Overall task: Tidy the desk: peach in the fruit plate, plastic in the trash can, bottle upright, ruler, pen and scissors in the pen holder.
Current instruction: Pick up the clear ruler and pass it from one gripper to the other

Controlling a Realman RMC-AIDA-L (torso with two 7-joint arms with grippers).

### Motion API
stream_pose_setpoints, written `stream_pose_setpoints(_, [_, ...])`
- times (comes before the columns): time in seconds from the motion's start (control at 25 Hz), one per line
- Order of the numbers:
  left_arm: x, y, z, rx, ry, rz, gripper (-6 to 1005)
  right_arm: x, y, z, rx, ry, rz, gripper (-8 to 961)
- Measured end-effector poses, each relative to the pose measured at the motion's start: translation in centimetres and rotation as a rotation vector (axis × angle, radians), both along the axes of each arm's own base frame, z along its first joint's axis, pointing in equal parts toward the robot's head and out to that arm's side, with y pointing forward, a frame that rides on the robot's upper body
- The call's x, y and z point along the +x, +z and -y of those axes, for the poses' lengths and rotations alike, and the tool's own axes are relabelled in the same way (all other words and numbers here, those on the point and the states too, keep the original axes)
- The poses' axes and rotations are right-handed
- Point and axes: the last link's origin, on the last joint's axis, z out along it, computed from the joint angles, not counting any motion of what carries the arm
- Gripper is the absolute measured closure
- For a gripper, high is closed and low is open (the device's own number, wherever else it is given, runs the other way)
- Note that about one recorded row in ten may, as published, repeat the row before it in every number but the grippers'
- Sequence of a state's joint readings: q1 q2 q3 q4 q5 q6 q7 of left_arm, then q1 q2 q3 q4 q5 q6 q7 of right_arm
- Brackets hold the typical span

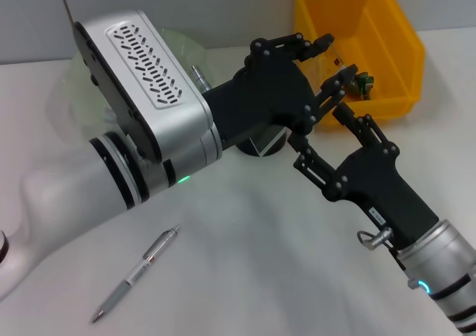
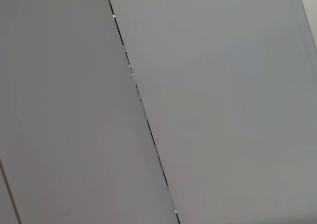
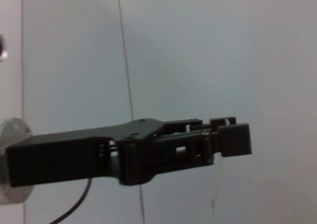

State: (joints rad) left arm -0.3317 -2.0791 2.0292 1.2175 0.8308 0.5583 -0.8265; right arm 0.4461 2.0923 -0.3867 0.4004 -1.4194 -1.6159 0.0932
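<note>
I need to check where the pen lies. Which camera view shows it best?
The head view: the pen lies whole on the white table, near the left arm. Neither wrist view shows it, only pale wall panels and, in the right one, a black gripper.

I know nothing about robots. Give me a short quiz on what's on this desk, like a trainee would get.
1. True or false: the pen stands in a holder.
2. What colour is the bin? A blue, B yellow, C red.
3. The left gripper and right gripper both hover near the bin. On which side of the robot does the pen lie?

Key: 1 false, it lies flat on the table. 2 B. 3 left.
</note>
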Motion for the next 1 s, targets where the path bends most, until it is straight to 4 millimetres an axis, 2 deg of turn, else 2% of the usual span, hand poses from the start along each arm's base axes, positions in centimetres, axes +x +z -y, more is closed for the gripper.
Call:
stream_pose_setpoints(0.36, [-0.4,-0.4,0.0,0.028,-0.001,0.013,590,-1.0,-0.3,-0.4,0.015,0.012,0.005,141])
stream_pose_setpoints(0.92, [-1.0,-0.8,-0.2,0.012,0.025,0.013,585,-2.0,-1.6,-2.1,-0.038,-0.017,0.017,142])
stream_pose_setpoints(1.0, [-1.0,-0.8,-0.2,0.012,0.025,0.013,585,-2.1,-1.7,-2.2,-0.042,-0.015,0.019,181])
